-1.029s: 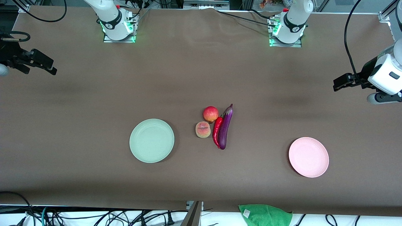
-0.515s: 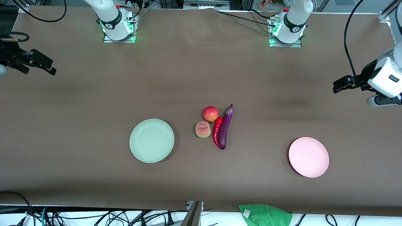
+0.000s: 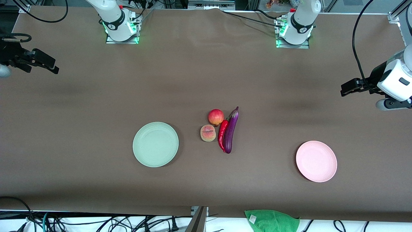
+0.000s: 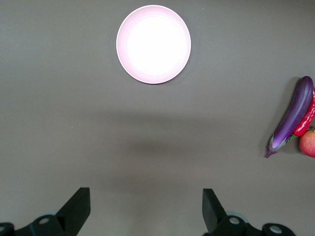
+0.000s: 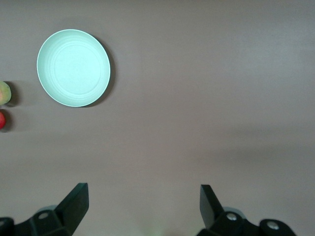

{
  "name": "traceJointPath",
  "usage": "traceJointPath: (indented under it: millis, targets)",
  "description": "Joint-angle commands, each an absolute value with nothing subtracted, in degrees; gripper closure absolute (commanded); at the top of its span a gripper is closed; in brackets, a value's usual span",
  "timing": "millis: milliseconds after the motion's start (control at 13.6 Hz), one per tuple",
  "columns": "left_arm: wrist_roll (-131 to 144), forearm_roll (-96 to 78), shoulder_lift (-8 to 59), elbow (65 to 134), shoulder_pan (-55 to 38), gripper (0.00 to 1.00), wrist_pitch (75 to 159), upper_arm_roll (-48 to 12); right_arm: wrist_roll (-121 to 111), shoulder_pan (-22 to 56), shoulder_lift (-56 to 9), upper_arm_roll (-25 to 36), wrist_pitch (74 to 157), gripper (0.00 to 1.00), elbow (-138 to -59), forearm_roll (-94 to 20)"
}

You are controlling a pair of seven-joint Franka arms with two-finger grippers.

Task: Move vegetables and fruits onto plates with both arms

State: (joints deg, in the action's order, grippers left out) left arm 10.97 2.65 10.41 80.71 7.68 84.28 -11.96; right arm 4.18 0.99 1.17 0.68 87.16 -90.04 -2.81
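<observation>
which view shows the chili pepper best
The front view shows it best: the whole chili pepper is visible, lying against the eggplant, beside the peach. The left wrist view shows most of it at the picture's edge, partly cut off, beside the eggplant. The right wrist view does not show it.

I see a brown table, a green cloth at its edge nearest the front camera (partly cut off), and black cables below

Glossy eggplant, shiny chili; matte plates (mint, pink); brown cloth-like tabletop.
</observation>
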Motion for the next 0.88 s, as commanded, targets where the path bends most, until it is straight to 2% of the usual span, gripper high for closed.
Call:
traceJointPath:
  millis: [0,809]
  targets:
    - [10.02,1.58,11.43,78.66,7.73,0.00,83.50,-11.87,3.60,0.35,0.18,0.97,85.78,0.00,-88.50,-3.17]
    - [10.02,1.58,11.43,78.66,7.73,0.00,83.50,-11.87,3.60,1.05,-4.74,0.53,86.04,0.00,-88.24,-2.99]
